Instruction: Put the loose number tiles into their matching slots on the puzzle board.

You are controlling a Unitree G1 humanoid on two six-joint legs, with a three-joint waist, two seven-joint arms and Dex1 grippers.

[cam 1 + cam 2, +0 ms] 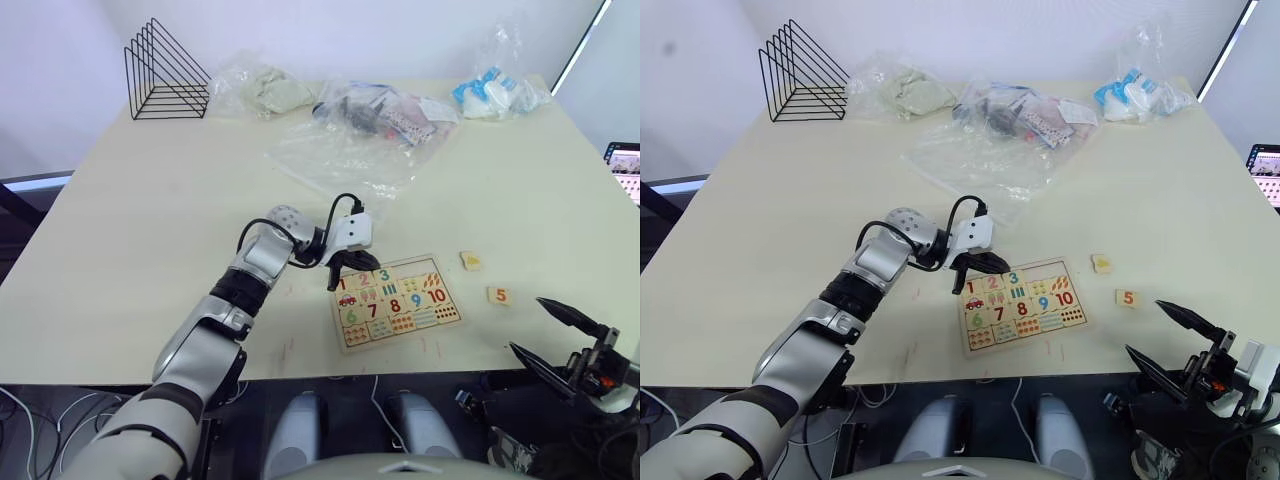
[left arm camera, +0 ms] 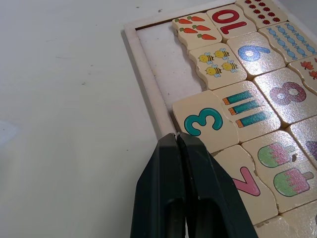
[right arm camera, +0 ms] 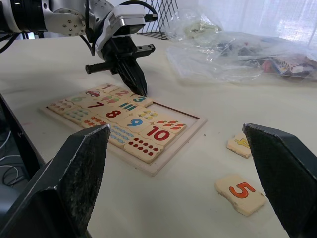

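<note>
Seating the green 3 tile (image 2: 208, 120) into the puzzle board (image 1: 397, 301) appears to be the step in hand: the left gripper (image 1: 347, 266), fingers pressed together and holding nothing, rests at that tile's corner. Two slots beside the 3 remain empty in the left wrist view, while the orange 5 tile (image 1: 499, 295) and yellow-marked tile (image 1: 470, 260) lie off the board's right edge. Next, the right gripper (image 1: 555, 335), spread wide near them, must likely pick one up.

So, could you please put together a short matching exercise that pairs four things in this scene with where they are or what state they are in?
Things:
1. left hand
2. right hand
3. tile with the 5
4. tile with the 3

Places or states:
A. seated in the puzzle board
B. loose on the table, beside the board
C. fingers wide apart
D. fingers shut, tips at the board's edge

Pairs: 1-D, 2-C, 3-B, 4-A
</note>
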